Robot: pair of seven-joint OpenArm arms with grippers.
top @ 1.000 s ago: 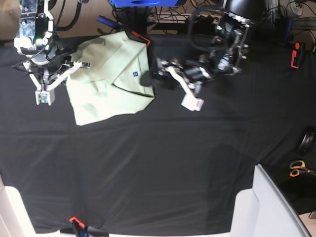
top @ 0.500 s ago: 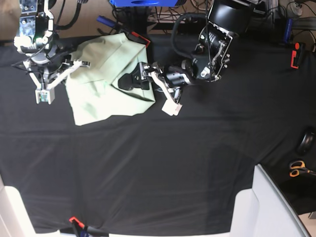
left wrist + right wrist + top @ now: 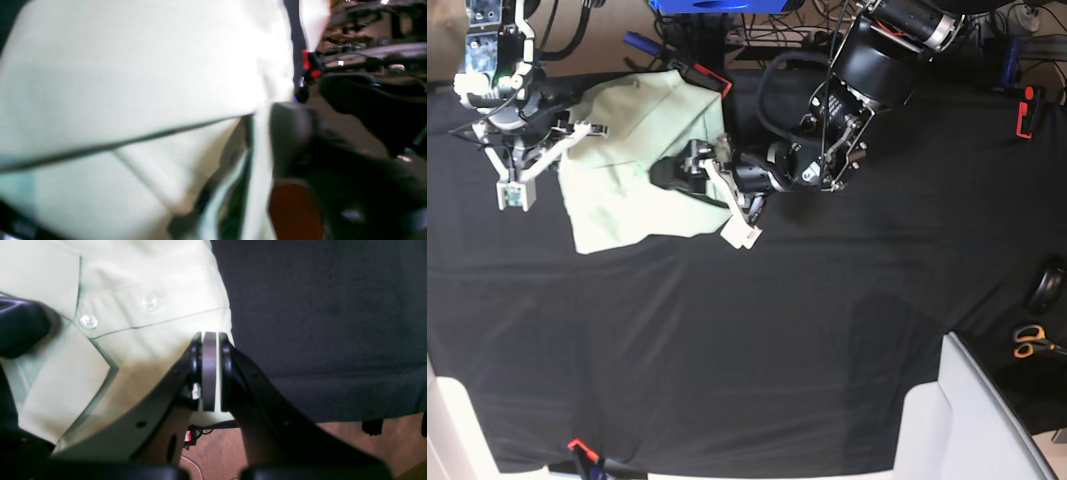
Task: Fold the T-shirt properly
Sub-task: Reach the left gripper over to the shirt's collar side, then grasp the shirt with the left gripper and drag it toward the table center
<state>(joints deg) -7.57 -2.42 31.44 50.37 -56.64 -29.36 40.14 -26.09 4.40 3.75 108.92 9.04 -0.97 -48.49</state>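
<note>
Right gripper (image 3: 210, 336) first: its fingers are basically together, just a skinny gap, sitting over the pale shirt (image 3: 160, 346) close to its edge. Can't tell if any fabric is pinched in there, since the fingers hide that spot. The left gripper (image 3: 682, 164) is trickier. In the base view its dark fingertips are over the right part of the shirt, but they blend together, so I honestly can't tell how far open they are. Its wrist view doesn't help much: one finger is a dark smear right by a shirt fold, the lower right is all blur, and the shirt runs out of frame. Can't say if it's gripping or just touching.

The shirt itself is in the far left part of the black cloth (image 3: 757, 340), bunched into a compact shape with overlapping layers. The right wrist view shows two clear buttons (image 3: 151, 302) on a stitched strip, plus a dark blurry shape at the left edge that's partly cut off. In the base view, the right arm (image 3: 505, 75) covers the shirt's left edge, and the left arm (image 3: 867, 90) reaches in from the far right.

Further out, there's orange-handled scissors (image 3: 1032, 342) by the right edge, cut off by the frame, and a red-tipped clamp (image 3: 585, 452) at the near left.
</note>
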